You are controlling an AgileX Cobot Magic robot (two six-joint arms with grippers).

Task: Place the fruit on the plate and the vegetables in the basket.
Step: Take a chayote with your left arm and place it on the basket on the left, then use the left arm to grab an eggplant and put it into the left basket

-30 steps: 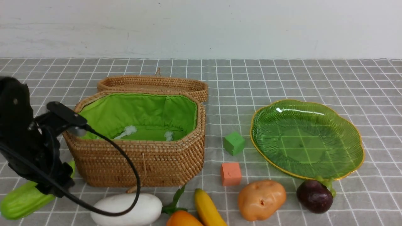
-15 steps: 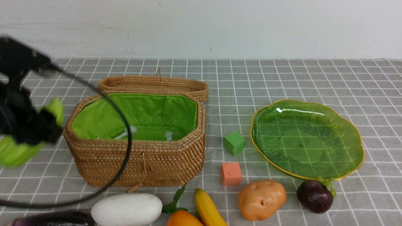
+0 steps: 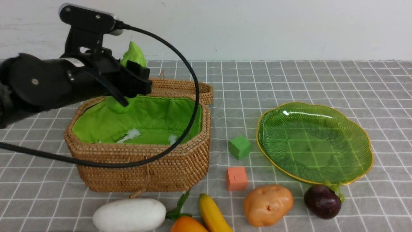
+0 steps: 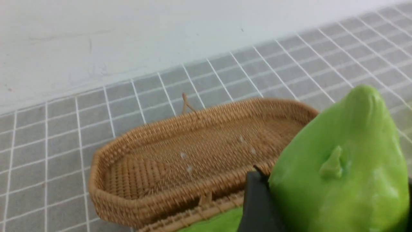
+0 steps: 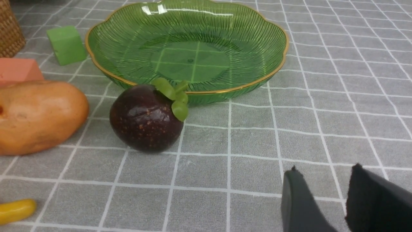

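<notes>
1. The left arm [image 3: 48, 83] reaches over the basket [image 3: 145, 167]. The left jaws are clamped on the gourd [image 3: 133, 55] and hold it in the air above the basket.
2. The gourd stands nearly upright in the grip. One end rises above the jaws and the other hangs below them, toward the green lining [image 3: 145, 119]. The left wrist view shows its glossy end [image 4: 338, 170] close up, with the lid [image 4: 193, 161] behind it.
3. The lid lies open on the worktop [image 3: 289, 80], just behind the basket.
4. The right jaws show only in the right wrist view. Two dark fingers [image 5: 299, 199] stand apart with nothing between them, low over the worktop and near the mangosteen [image 5: 145, 119].
5. The plate [image 3: 315, 145] sits to the right of the basket. The mangosteen lies on the worktop just beside its near rim, with its calyx toward the rim.
6. The potato [image 3: 267, 204] lies near the mangosteen, on its left. Further left are the banana [image 3: 212, 214] and the mango [image 3: 186, 225], which is partly cut off by the picture's edge.
7. The radish [image 3: 128, 215] lies in front of the basket, with its leaves toward the banana.
8. A green cube [image 3: 239, 146] and an orange cube [image 3: 236, 178] sit between basket and plate, the green one farther back.
</notes>
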